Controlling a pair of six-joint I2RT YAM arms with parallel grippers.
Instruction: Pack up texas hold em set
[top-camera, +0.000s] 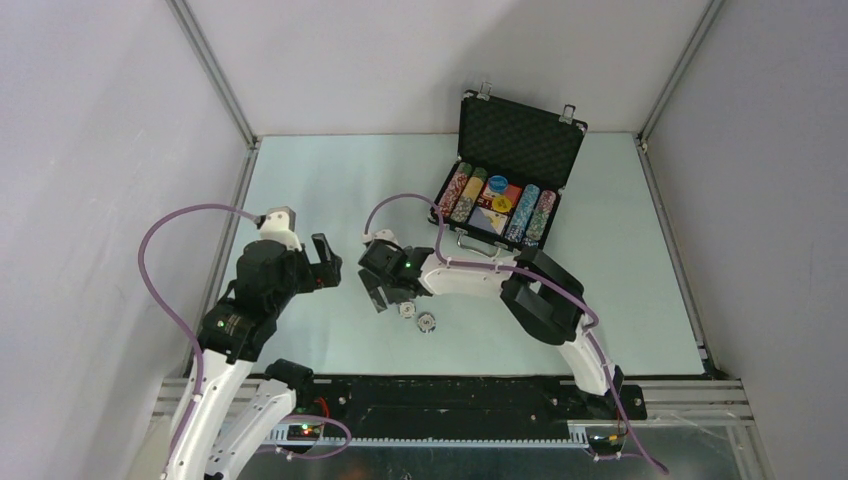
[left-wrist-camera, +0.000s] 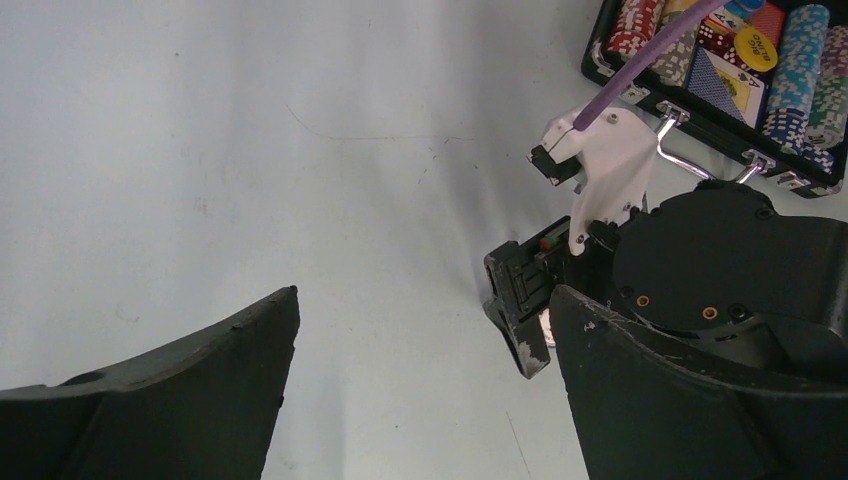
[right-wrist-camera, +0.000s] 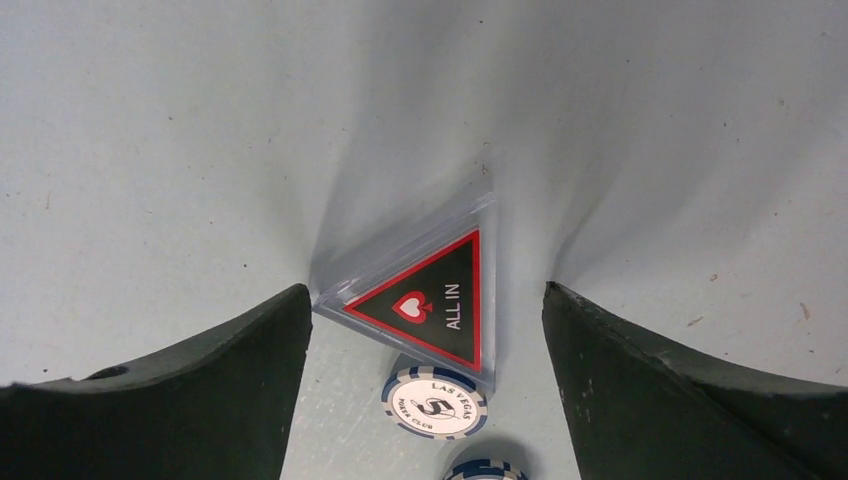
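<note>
Pale scuffed table (top-camera: 320, 190), grey walls (top-camera: 100, 150), open briefcase (top-camera: 520, 140) at back; left pincer (left-wrist-camera: 425, 290) apart, right pincer (right-wrist-camera: 425, 290) apart astride triangular piece (right-wrist-camera: 445, 300).

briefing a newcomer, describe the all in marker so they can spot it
Start at the open black briefcase on the far side, then move nearer and leftward to the right gripper. Between its open jaws lies the all in marker: a red-bordered black triangle, unlike the round poker chips beside it.
</note>
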